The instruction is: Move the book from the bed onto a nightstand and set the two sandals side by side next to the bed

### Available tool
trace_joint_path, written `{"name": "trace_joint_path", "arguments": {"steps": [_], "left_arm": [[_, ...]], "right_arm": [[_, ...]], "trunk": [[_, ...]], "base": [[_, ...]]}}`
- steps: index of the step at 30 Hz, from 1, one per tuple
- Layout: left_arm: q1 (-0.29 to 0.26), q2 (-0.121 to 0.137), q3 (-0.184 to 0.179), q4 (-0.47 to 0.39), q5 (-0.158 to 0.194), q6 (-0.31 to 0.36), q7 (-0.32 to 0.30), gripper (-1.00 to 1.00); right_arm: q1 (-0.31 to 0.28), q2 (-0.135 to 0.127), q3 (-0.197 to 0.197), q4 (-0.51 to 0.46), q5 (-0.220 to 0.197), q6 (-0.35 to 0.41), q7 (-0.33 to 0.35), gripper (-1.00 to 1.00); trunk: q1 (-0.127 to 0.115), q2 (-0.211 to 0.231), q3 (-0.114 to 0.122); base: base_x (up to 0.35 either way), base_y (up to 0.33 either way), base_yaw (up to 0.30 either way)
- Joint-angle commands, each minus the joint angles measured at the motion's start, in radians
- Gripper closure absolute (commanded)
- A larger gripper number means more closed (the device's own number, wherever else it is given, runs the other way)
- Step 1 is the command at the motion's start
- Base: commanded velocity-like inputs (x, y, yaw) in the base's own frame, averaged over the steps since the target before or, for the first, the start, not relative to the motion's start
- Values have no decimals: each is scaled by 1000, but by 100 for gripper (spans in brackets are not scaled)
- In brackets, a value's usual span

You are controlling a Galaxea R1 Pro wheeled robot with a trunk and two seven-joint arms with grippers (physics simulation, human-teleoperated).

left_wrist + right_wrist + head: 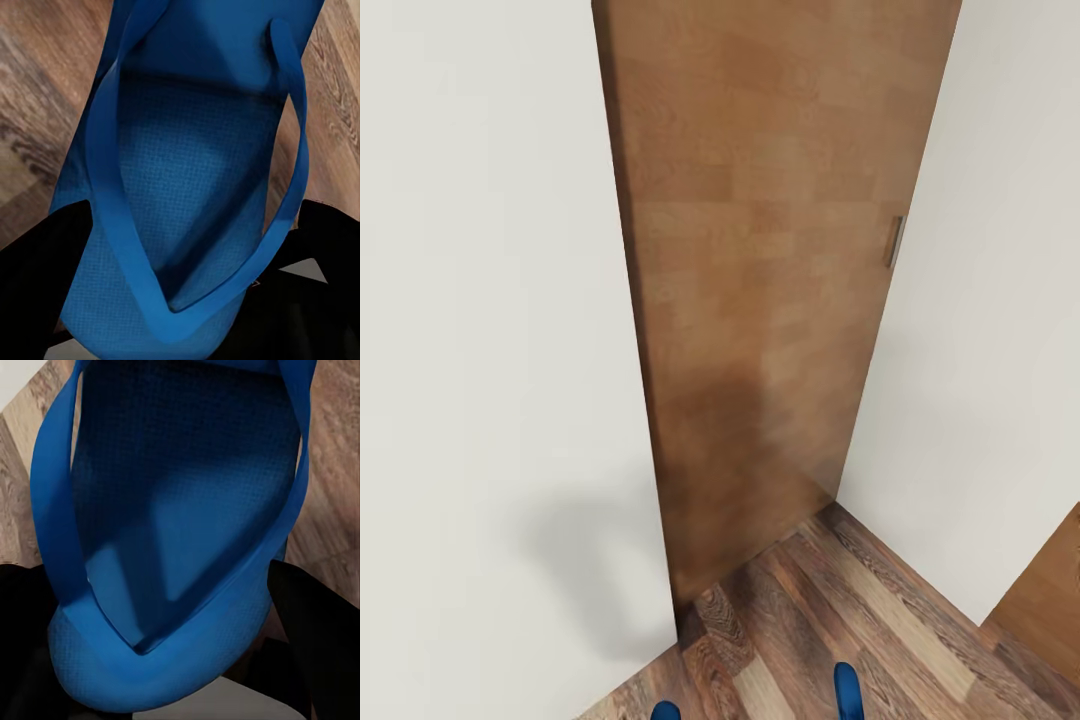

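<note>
Plainly, each arm carries one sandal, so the count is two sandals, one per gripper, and no book, bed or nightstand in sight. In the left wrist view the left sandal [187, 195] lies between the dark fingers [52, 262], its long axis running straight out along them, toe-post end nearest the camera and the sole stretching away over the wood floor [45, 97]. The left gripper [187, 300] is closed against the sandal's edges, held clear of the planks. In the head view its tip pokes up at the near left [666, 711], with the right one [847, 690] just to its right; the two are apart and roughly parallel.

In the right wrist view the right sandal [180, 532] sits the same way in the right gripper [161, 660], fingers [315, 630] clamped on its sides, long axis pointing away over the floor.

Ahead, the head view faces a corner: white wall [480, 300] on the left, a brown door [770, 270] with a small handle [895, 242] in the middle, white wall on the right. As I judge it, the robot must turn away and find the bed before either sandal can go down; neither arm is nearer.
</note>
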Motion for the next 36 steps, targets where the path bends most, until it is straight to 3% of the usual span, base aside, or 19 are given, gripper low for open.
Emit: {"name": "trace_joint_path", "arguments": {"steps": [1, 18, 36], "left_arm": [[-1, 0, 7, 1, 0, 0, -4, 100], [-1, 0, 9, 0, 0, -1, -4, 100], [-1, 1, 9, 0, 1, -28, -4, 100]], "right_arm": [[-1, -1, -10, 1, 9, 2, 2, 100], [-1, -1, -10, 1, 9, 2, 2, 100], [-1, 1, -10, 1, 11, 2, 3, 100]], "trunk": [[0, 0, -1], [0, 0, -1], [0, 0, -1]], "base": [[-121, 0, 13], [-10, 0, 242], [0, 0, 12]]}}
